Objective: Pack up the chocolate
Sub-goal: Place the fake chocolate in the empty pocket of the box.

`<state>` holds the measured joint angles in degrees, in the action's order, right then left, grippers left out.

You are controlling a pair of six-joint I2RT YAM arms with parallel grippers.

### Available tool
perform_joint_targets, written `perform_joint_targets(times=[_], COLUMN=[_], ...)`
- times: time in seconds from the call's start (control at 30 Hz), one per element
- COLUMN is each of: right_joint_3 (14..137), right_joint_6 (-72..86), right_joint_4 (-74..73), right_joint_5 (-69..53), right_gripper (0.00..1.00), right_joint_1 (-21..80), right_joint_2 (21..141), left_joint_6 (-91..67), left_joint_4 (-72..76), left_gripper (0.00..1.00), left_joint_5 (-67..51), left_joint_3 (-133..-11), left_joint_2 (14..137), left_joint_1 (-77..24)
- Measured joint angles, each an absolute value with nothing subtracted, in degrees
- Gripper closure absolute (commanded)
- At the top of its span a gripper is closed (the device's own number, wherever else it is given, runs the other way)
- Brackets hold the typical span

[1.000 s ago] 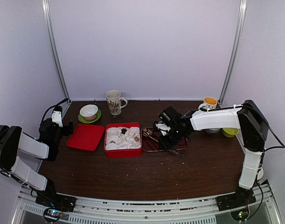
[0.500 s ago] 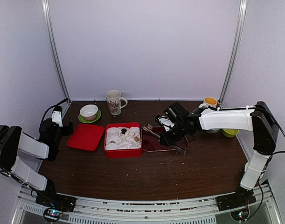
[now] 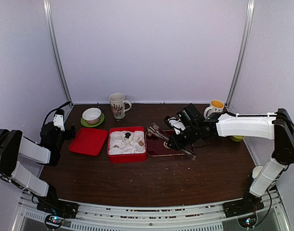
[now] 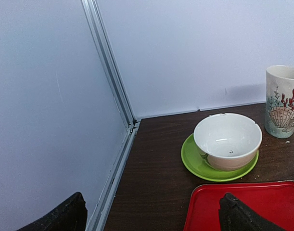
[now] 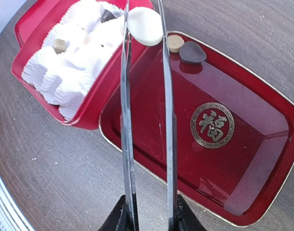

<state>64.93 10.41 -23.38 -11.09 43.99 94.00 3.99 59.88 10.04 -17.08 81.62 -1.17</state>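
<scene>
My right gripper (image 5: 149,211) is shut on metal tongs (image 5: 127,120), whose tips pinch a cream-white chocolate piece (image 5: 144,26) above the edge between the red box (image 5: 96,91) and the dark red tray (image 5: 233,159). A tan piece (image 5: 174,43) and a dark brown piece (image 5: 192,53) lie in the tray's corner. The box's white moulded insert (image 5: 70,72) holds several pieces, one of them brown (image 5: 59,45). In the top view my right gripper (image 3: 178,138) is over the tray (image 3: 156,153), right of the box (image 3: 127,156). My left gripper (image 4: 154,219) is open and empty.
The red lid (image 3: 89,140) lies left of the box, to the right of my left gripper (image 3: 65,131). A white bowl on a green saucer (image 3: 92,115) and a patterned mug (image 3: 118,105) stand at the back. A cup with orange contents (image 3: 216,106) stands at the back right.
My right arm has lifted the tongs off the dark red tray and drawn back to the right. The tong tips now hold a white piece near the box edge. The left arm is still.
</scene>
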Motion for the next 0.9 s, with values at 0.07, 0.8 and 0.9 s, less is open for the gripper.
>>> perform_joint_targets(times=[0.07, 0.8, 0.9], right_joint_3=[64.9, 66.2, 68.8], right_joint_6=[10.4, 4.1, 3.8], right_joint_4=[-22.7, -25.0, -26.0], right_joint_5=[-11.6, -18.7, -19.5], right_gripper=[0.73, 0.73, 0.73], right_joint_1=[44.0, 50.3, 51.2], right_joint_2=[93.4, 93.6, 96.2], left_joint_6=[4.0, 4.0, 4.0], left_joint_4=[59.9, 59.9, 59.9], left_gripper=[0.02, 0.02, 0.02], left_joint_5=[10.0, 10.0, 10.0], left_joint_3=[-17.1, -17.1, -17.1], left_joint_2=[81.6, 81.6, 81.6], left_joint_1=[-1.2, -1.2, -1.2])
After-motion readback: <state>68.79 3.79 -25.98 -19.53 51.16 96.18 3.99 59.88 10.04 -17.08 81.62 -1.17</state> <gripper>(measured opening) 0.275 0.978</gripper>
